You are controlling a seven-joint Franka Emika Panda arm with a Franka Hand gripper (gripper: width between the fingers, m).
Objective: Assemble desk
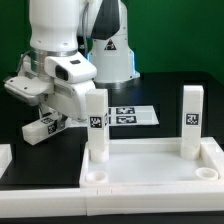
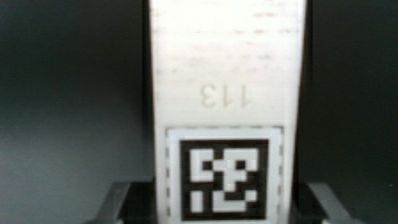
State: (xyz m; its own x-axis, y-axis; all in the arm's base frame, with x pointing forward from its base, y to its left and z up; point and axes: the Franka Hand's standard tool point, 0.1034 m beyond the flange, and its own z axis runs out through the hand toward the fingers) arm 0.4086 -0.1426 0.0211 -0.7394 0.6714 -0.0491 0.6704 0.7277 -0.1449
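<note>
Desk panel (image 1: 150, 168) carries two upright legs (image 1: 190, 118); gripper (image 2: 226, 203) fingers (image 2: 121, 200) clamp a third leg (image 2: 226, 80).

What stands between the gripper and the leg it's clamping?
Nothing visible. In the wrist view the leg sits directly between the fingers of the gripper. Two other legs stand apart, at the exterior view's middle and right.

White sq leg (image 2: 222, 60), b/w tag (image 2: 226, 178), mirrored 113 mark (image 2: 222, 96)
</note>
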